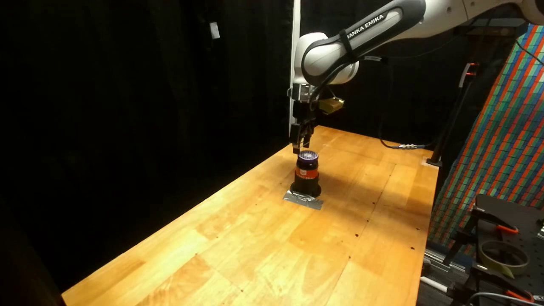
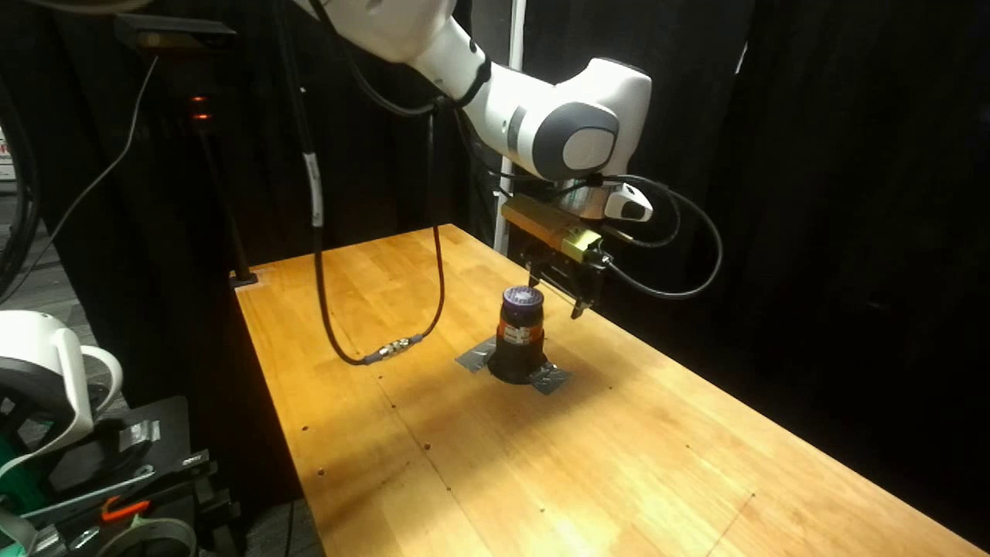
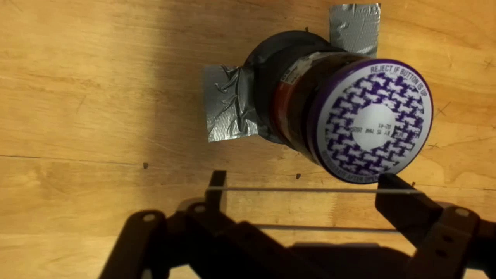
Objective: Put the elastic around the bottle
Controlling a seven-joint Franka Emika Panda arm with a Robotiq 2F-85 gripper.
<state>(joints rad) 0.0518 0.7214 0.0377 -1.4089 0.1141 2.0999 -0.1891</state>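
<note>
Nearest in the wrist view: black jaws, well apart, nothing pinched between; spread, presumably, to stretch the thin pale elastic loop (image 3: pixel 302 190) hooked over them. Then left to right: crinkled silver tape (image 3: pixel 228 110), likely anchoring the round black holder (image 3: pixel 267 75) to the light wooden counter (image 3: pixel 97 116); squat, purple-lidded, dark brown bottle (image 3: pixel 350 118), upright in holder, near the jaws, not yet encircled.

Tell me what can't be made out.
Foot of the bottle: hidden by the black holder, both exterior views.
Lower strand of elastic: ends hidden by the gripper, wrist view.
Fine print on the label: too small, both exterior views.
Base of the arm: cut off by the edge, both exterior views.
</note>
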